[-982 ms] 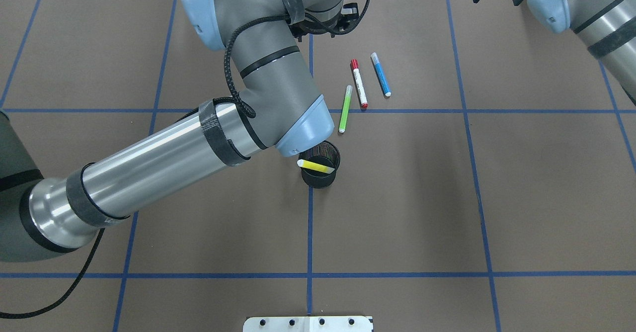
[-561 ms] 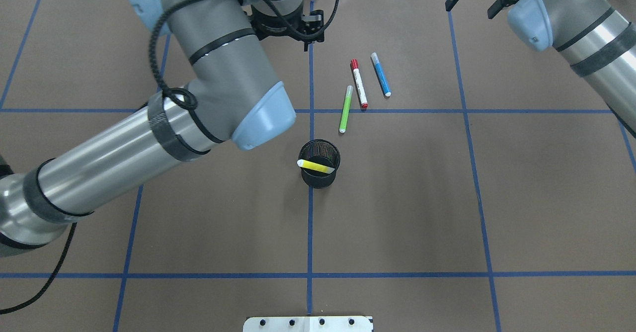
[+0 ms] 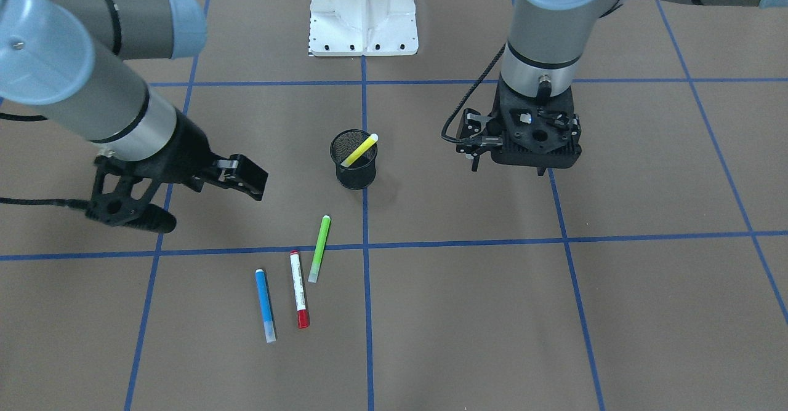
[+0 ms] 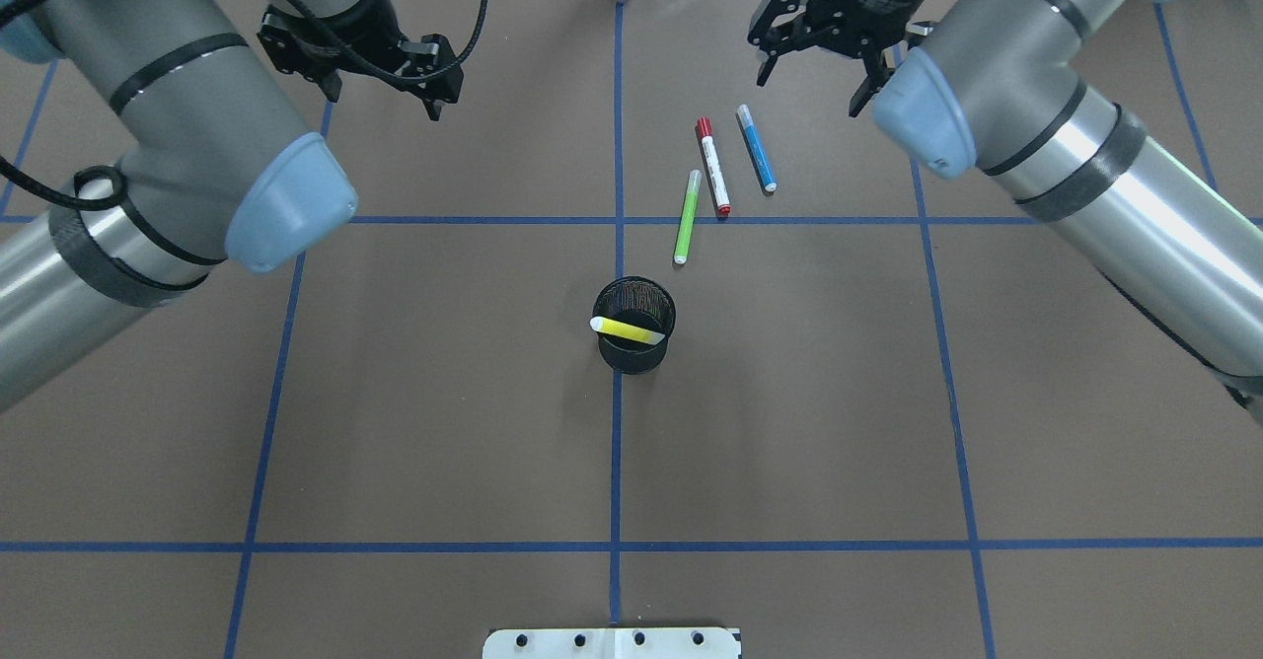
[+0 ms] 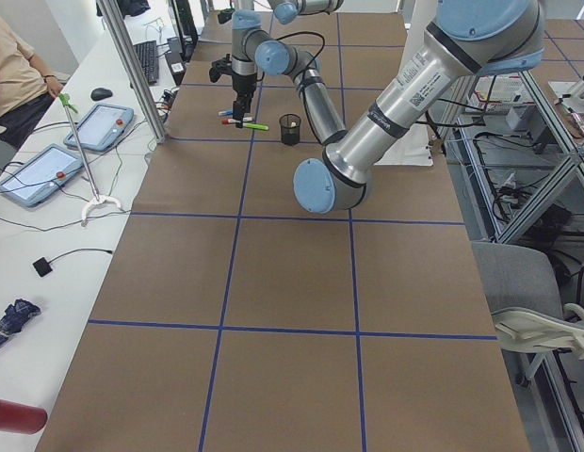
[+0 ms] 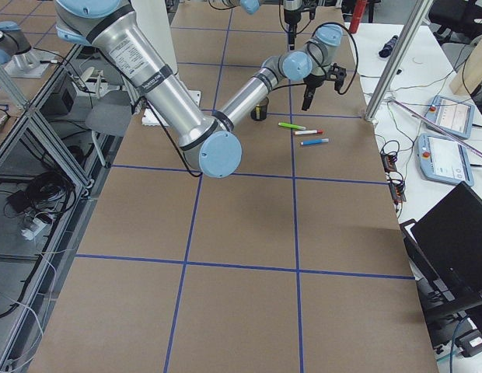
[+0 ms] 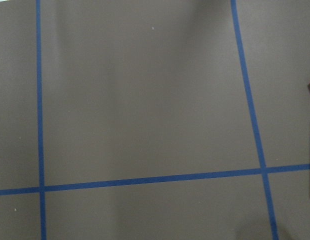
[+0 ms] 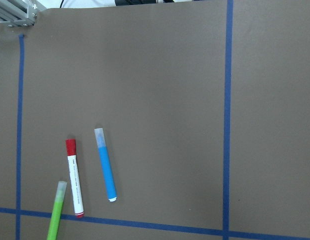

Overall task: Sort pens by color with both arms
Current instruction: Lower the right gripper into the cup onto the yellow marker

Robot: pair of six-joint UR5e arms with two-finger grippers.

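Risk, crowding: the blue pen (image 4: 757, 148), red-capped pen (image 4: 713, 168) and green pen (image 4: 685, 217) lie close together just beside the right jaws. If you bring those jaws down this wide, one finger may well land on the neighbouring pen or sweep it aside.
Risk, rolling: the pens are slim and round. A descent that is off-centre would likely push the chosen pen along the bench (image 4: 888, 393) instead of trapping it. The right wrist view shows the blue pen off to one side, so line up first.
Risk, cup: the black mesh cup (image 4: 636, 358) looks light, and the yellow pen (image 4: 628, 330) leans across its rim. A brush from either arm on the way there could tip it.
Right jaws: spread wide, gripping nothing, touching nothing, raised off the bench.
Left jaws: they appear spread too, and empty. All three loose pens are well apart from them, with only the red and green tips at the edge of the left wrist view.
Cup position: between the two sets of jaws, nearer your robot's base.
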